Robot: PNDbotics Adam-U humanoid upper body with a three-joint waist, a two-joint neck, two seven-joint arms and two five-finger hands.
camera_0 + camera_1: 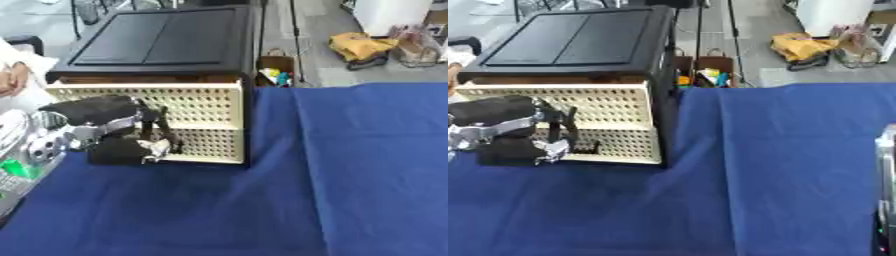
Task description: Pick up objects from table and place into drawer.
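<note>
Left eye view shows the robot's left hand (150, 134) reaching in from the left side, its black forearm with silver joints lying across the lower left of one cream perforated drawer (206, 107). The fingers (164, 131) are curled downward against the drawer's front panel, low on its face, with a silvery fingertip near the bottom edge. The dark blocky shape (114, 151) low on the hand is its own lower finger, held clear above the blue cloth.

The drawer stands pulled out of one black cabinet (166, 37), which rises directly behind and above the hand. One blue tablecloth (350, 175) covers the table, spreading from beneath the hand far out to its right, with folds running across it.

Beyond the cabinet, well away to the hand's upper right, lies one yellow bundle (802, 46) on the floor, and one brown box (713, 70) with coloured items in it stands just past the table edge.

At the right edge of the right eye view a sliver of the right arm (885, 190) shows; its hand is out of view.
</note>
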